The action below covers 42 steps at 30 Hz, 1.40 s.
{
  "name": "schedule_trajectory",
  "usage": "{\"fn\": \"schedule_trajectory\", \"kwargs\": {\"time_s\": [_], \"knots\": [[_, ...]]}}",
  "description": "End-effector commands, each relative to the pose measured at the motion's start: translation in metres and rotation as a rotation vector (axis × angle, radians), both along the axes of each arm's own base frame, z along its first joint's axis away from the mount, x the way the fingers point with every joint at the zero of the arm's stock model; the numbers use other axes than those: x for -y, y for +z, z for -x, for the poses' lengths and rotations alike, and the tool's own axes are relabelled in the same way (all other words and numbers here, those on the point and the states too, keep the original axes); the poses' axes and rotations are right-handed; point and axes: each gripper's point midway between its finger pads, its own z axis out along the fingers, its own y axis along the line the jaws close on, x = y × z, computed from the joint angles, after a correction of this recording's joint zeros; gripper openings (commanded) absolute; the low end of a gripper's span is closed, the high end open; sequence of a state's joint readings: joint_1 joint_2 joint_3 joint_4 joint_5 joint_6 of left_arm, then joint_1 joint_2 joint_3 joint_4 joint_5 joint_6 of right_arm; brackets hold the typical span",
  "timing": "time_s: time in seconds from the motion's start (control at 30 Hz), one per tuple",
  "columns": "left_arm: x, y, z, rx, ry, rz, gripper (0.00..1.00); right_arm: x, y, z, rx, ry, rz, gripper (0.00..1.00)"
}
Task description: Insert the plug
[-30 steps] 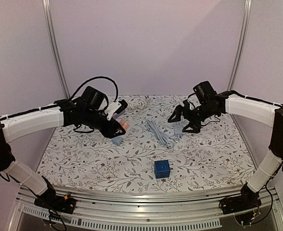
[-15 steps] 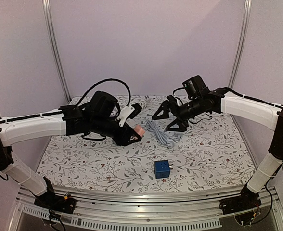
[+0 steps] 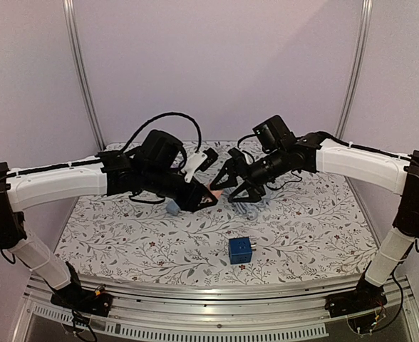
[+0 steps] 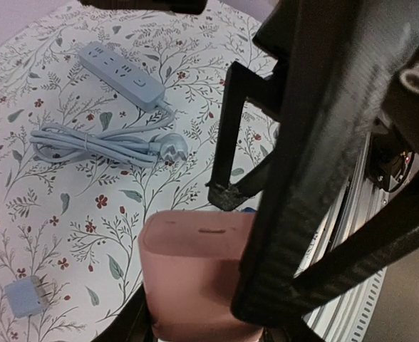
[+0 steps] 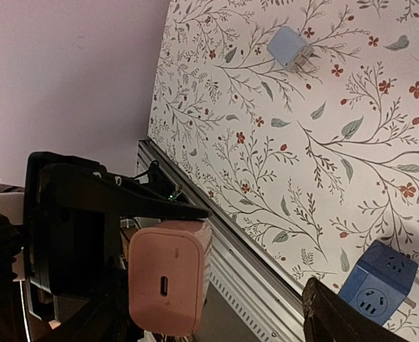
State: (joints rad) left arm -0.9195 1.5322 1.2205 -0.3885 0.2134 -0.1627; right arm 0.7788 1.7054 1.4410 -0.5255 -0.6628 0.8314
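Both arms swung inward above bench (image 3: 124,242). Left gripper (image 3: 205,199) clamped on pink plug (image 3: 212,193). Right gripper (image 3: 231,189) wide, empty, now just beside plug. Handover looks likely.

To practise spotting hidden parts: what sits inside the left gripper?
A pink charger, clamped in the left gripper, with its slotted port face showing. Its back end, and any prongs there, cannot be seen; the black fingers and gripper body cover it.

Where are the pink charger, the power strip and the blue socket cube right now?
pink charger (image 4: 189,281): left wrist view, on its broad face below the slot.
power strip (image 4: 120,73): left wrist view, middle of its top face.
blue socket cube (image 3: 240,250): top external view, on its near face.
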Motion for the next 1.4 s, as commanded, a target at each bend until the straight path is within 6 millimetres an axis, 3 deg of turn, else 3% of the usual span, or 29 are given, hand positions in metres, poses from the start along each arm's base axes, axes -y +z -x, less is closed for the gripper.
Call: {"fn": "schedule_trajectory", "kwargs": {"time_s": [0.0, 0.2, 0.57, 0.77, 0.9, 1.1, 1.37], "knots": [[0.011, 0.005, 0.008, -0.004, -0.027, 0.014, 0.00, -0.009, 0.001, -0.006, 0.012, -0.012, -0.001, 0.81], [0.012, 0.005, 0.012, 0.002, -0.035, -0.002, 0.00, -0.012, -0.003, -0.010, 0.015, -0.021, 0.016, 0.71], [0.010, 0.002, 0.011, 0.030, -0.024, -0.046, 0.00, -0.012, -0.010, 0.000, -0.017, 0.015, 0.035, 0.40], [0.009, 0.000, 0.011, 0.032, -0.030, -0.057, 0.00, -0.014, -0.012, 0.010, -0.043, 0.066, 0.019, 0.39], [0.011, -0.003, 0.013, 0.030, -0.042, -0.066, 0.00, -0.017, -0.013, 0.018, -0.056, 0.098, 0.007, 0.47], [0.013, -0.005, 0.019, 0.034, -0.065, -0.073, 0.00, -0.018, -0.012, 0.016, -0.046, 0.093, 0.002, 0.48], [0.016, -0.006, 0.023, 0.065, -0.079, -0.095, 0.00, -0.016, -0.013, 0.014, -0.046, 0.078, 0.018, 0.36]]}}
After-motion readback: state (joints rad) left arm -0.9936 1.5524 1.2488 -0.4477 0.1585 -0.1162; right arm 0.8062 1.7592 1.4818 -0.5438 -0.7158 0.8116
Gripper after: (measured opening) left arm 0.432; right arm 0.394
